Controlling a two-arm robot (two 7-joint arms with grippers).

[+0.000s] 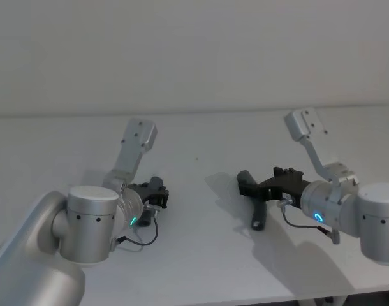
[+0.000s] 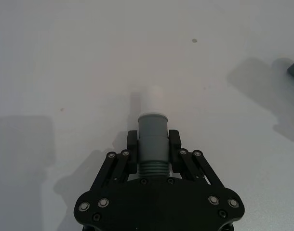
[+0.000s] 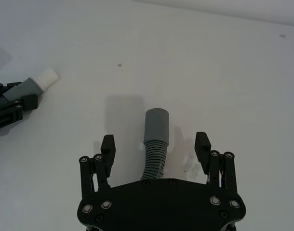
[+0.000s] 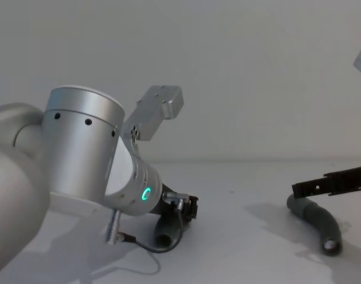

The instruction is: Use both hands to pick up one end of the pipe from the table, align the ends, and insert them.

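- Left gripper [image 2: 153, 140] is clamped tight on the grey collar of the tipped pipe piece [image 2: 153, 130]. The white tip [image 2: 153, 100] sticks out clear ahead of the fingers, low over the table [image 2: 65, 57]. Can't tell if the piece is off the surface.
- Right gripper [image 3: 155, 142] is wide open, its fingers straddling the other piece [image 3: 155, 161] without touching it. That piece lies on the table, with the open grey cuff [image 3: 157, 124] pointing away from the palm.
- Step in hand looks like the right-side grasp.
- The piece sits about centred between the fingers, so a straight close should do.
- Best to close on the ribbed section just behind the cuff, not on the cuff. That way the mouth stays round and free for the tip.
- The hose is bent and probably flexible, so gripping near the cuff limits droop in the lift.
- The two ends are well apart. The axes need lining up before pushing, since an angled entry would likely jam the tip on the cuff rim.
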